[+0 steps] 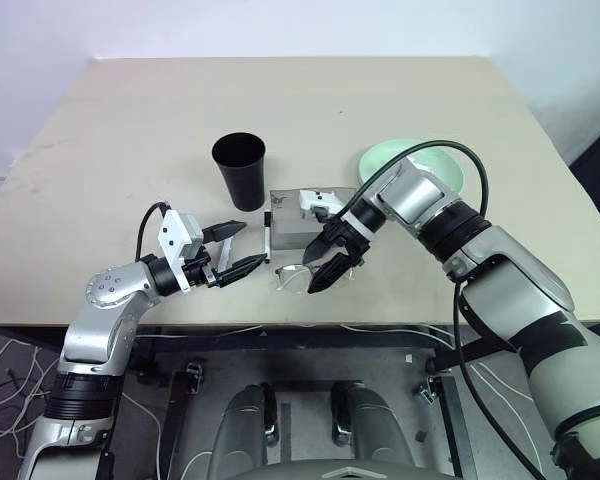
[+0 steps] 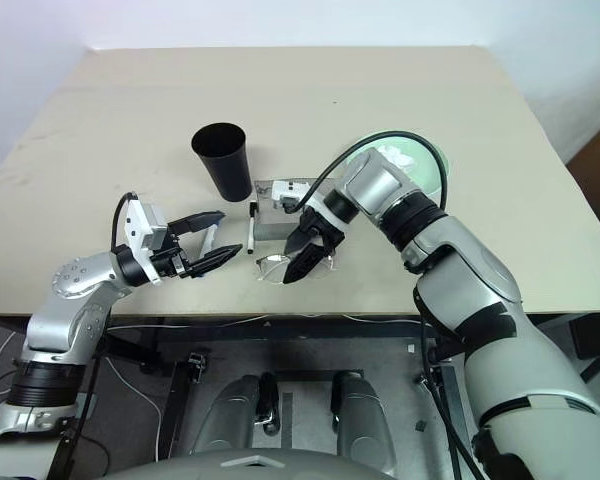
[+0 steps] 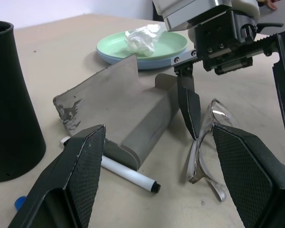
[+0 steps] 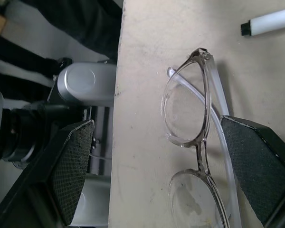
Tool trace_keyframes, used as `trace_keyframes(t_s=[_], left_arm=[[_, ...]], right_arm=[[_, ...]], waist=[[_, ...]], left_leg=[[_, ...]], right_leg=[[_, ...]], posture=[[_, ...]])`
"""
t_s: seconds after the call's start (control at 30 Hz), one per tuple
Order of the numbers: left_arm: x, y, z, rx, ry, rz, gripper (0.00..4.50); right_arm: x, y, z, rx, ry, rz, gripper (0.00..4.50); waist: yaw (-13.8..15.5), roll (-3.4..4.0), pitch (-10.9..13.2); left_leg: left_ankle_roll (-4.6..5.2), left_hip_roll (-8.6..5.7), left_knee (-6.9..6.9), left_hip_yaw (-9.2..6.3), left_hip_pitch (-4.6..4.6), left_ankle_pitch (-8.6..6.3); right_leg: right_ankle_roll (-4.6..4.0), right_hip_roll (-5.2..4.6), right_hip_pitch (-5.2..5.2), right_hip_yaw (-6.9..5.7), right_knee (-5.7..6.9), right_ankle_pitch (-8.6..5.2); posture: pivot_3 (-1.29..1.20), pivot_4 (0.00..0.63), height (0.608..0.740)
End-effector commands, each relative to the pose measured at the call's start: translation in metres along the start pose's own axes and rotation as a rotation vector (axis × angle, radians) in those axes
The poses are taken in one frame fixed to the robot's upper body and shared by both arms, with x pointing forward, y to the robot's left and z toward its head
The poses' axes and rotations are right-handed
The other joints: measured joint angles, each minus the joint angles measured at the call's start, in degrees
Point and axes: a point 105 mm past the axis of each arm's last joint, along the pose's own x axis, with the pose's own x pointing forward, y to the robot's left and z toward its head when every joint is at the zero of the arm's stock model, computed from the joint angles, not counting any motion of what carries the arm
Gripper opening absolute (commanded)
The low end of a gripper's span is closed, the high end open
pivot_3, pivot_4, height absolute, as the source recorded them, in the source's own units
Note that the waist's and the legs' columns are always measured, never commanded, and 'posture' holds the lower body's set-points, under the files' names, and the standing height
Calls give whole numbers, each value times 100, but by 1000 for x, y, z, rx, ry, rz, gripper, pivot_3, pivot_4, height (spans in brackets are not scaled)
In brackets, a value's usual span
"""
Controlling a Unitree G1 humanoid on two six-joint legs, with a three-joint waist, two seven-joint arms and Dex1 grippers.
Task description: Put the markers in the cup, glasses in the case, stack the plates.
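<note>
The glasses lie on the table near its front edge, just in front of the open grey case. My right gripper points down over the glasses, open, with a finger on either side of the frame. A white marker with a black cap lies beside the case. A blue cap of another marker peeks out by the black cup. My left gripper hovers open and empty, level, to the left of the marker. The mint green plate sits on the light blue plate.
Crumpled white paper lies on the green plate. The case lid stands raised toward the cup. The table's front edge runs close beside the glasses. Open tabletop stretches behind the cup.
</note>
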Motion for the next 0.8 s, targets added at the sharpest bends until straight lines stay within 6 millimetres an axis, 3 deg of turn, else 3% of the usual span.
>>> trace_keyframes(t_s=[0.03,0.17,0.37,0.63,0.8], left_arm=[[-3,0,15,48,-31,-2,3746],[-1,0,18,50,-33,-3,3746],[4,-1,19,50,-33,-6,3746],[4,1,18,52,-31,-5,3746],[3,0,16,44,-20,-22,3746]], right_arm=[[-7,2,9,-50,6,-9,3876],[-7,1,10,-61,3,-11,2545],[-7,-1,8,-60,11,-18,2545],[-5,-5,1,-58,44,-39,46],[-10,-6,1,-72,48,-56,46]], waist=[[-1,0,0],[-2,0,0],[-2,0,0],[-2,0,0],[3,0,0]], left_leg=[[0,0,0,0,0,0],[0,0,0,0,0,0],[0,0,0,0,0,0],[0,-1,0,1,0,0],[0,0,0,1,1,1]], right_leg=[[0,0,0,0,0,0],[0,0,0,0,0,0],[0,1,0,0,0,0],[0,2,1,0,0,0],[1,4,1,0,0,0]], posture=[[0,150,713],[0,150,713],[0,150,713],[0,150,713],[0,150,713]])
